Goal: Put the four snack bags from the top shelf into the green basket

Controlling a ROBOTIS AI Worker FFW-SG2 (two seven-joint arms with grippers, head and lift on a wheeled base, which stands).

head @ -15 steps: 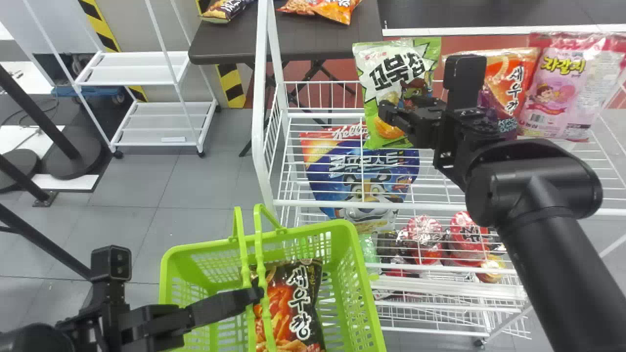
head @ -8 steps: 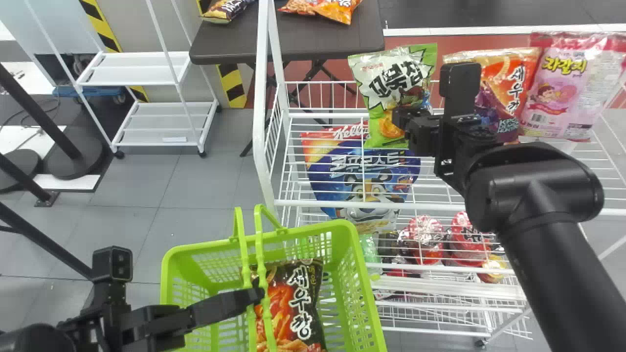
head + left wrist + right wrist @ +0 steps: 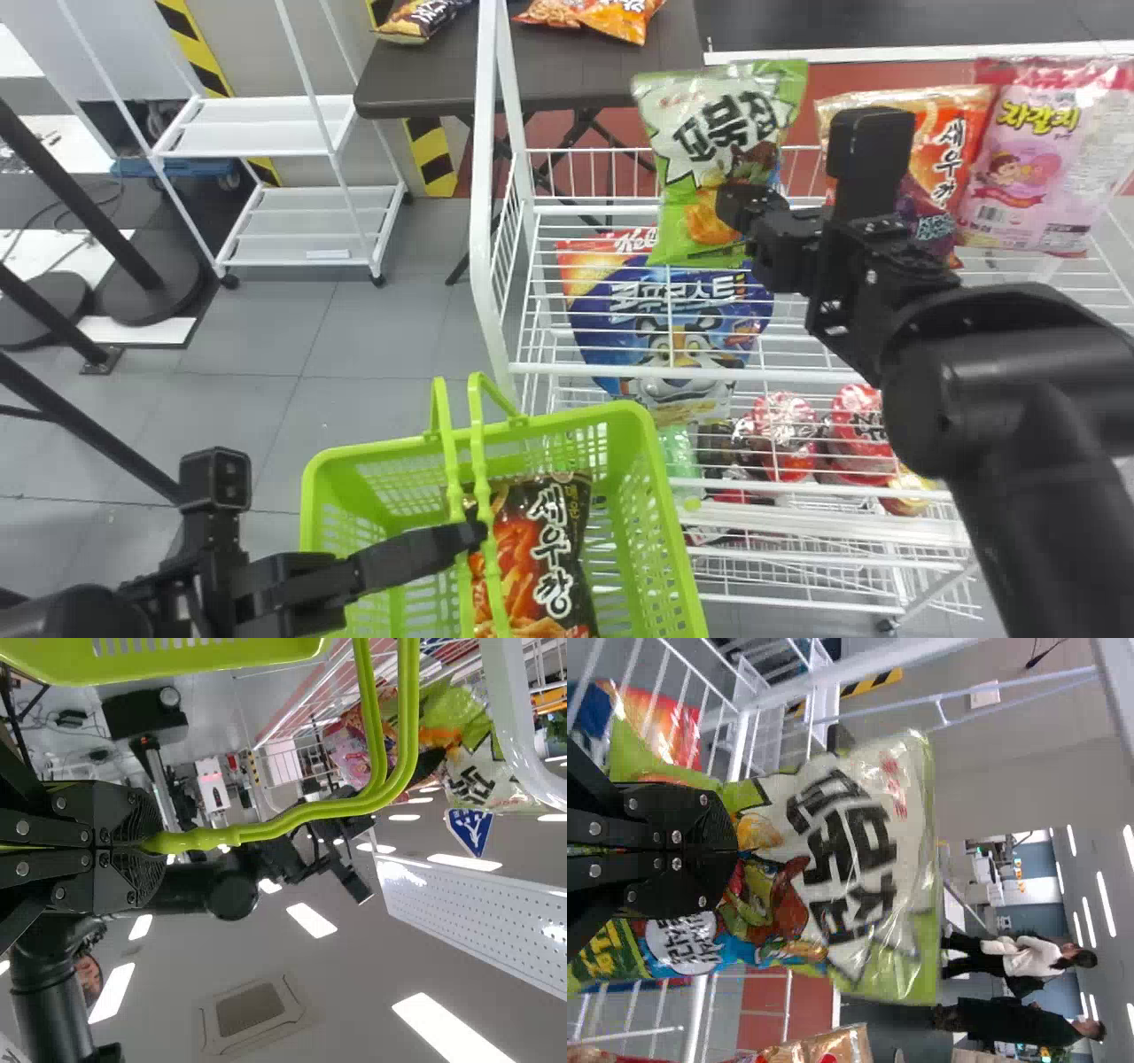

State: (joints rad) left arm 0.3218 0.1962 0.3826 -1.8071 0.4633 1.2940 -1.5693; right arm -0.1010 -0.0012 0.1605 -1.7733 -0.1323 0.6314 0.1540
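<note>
My right gripper [image 3: 740,208] is at the green-and-white snack bag [image 3: 709,159] on the top shelf's left part. In the right wrist view, my right gripper [image 3: 735,846] is shut on that upright bag [image 3: 859,842]. To its right stand an orange bag [image 3: 952,159] and a pink bag [image 3: 1032,168]. My left gripper [image 3: 478,534] holds the handles [image 3: 456,478] of the green basket [image 3: 642,461]; in the left wrist view the left gripper [image 3: 155,843] is shut on them. A black-and-orange bag [image 3: 549,567] lies inside the basket.
The white wire rack's front rail [image 3: 620,369] runs between basket and top shelf. A blue cereal bag [image 3: 673,310] and red packages [image 3: 780,434] are lower in the rack. Behind stands a dark table [image 3: 576,71]; a white shelf unit [image 3: 257,124] stands at the left.
The green-and-white bag tilted, then straightened and rose slightly with my right gripper. The right arm's wrist and elbow swung rightward. My left gripper keeps its hold on the handles.
</note>
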